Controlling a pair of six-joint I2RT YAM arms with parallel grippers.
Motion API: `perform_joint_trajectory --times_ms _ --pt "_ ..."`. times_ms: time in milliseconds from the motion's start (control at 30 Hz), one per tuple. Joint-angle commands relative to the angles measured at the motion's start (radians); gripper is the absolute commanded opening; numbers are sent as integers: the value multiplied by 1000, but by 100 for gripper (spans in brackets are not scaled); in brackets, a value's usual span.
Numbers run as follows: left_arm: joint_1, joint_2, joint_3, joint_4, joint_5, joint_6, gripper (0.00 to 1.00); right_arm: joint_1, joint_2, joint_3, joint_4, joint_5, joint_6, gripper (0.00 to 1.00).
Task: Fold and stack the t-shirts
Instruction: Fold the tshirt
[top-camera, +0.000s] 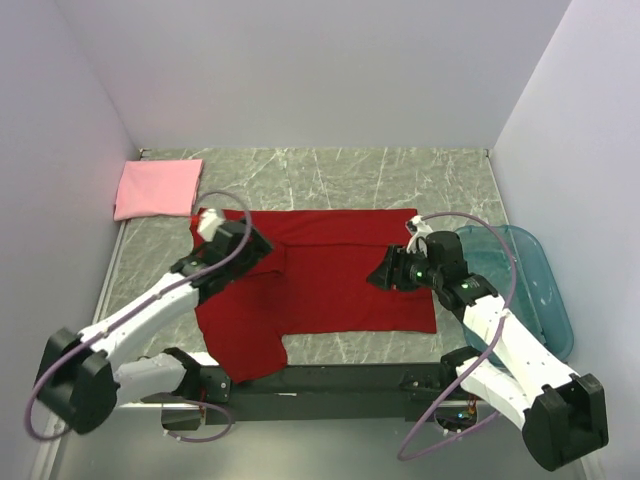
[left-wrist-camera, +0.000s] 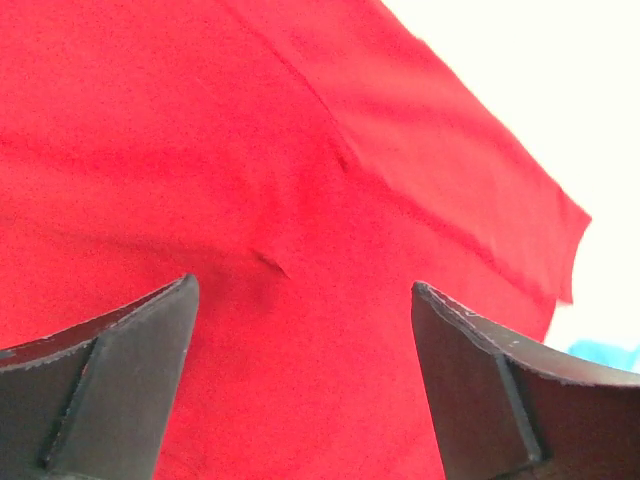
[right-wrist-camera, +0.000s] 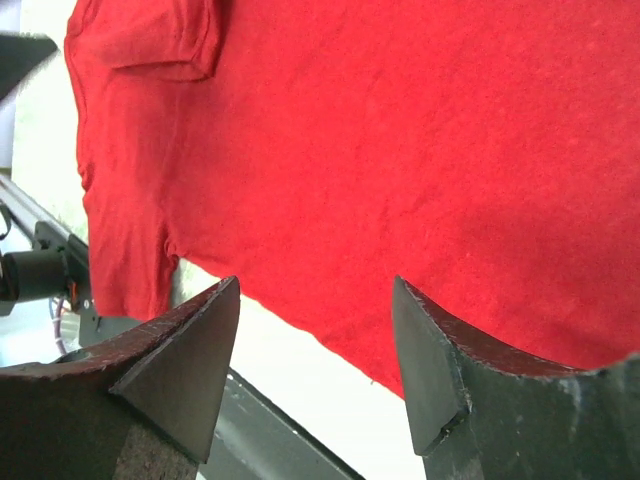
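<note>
The deep red t-shirt (top-camera: 330, 280) lies partly folded on the marble table, one sleeve hanging toward the near edge. The light pink t-shirt (top-camera: 158, 188) lies folded at the back left corner. My left gripper (top-camera: 255, 243) is open and empty over the red shirt's upper left part; the left wrist view shows red cloth (left-wrist-camera: 300, 200) under the spread fingers. My right gripper (top-camera: 384, 272) is open and empty over the shirt's right half; the right wrist view shows the shirt's near hem (right-wrist-camera: 330, 200) between the fingers.
A translucent teal-blue bin (top-camera: 525, 285) sits at the right edge of the table, beside the right arm. White walls close in the table on the left, back and right. The black arm base rail (top-camera: 330, 385) runs along the near edge.
</note>
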Motion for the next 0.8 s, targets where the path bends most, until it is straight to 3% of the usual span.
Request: perform_joint_trajectory --times_ms 0,167,267,567,767 --pt "137 -63 -77 0 -33 117 94 8 10 1 45 -41 -9 69" --pt "321 -66 -141 67 38 214 99 17 11 2 44 -49 -10 68" --pt "367 -14 -140 84 52 231 99 18 14 1 42 -49 -11 69" --pt "398 162 -103 156 116 246 98 21 16 4 37 -44 -11 69" --pt "398 177 -81 164 175 248 90 20 11 5 28 -31 -19 69"
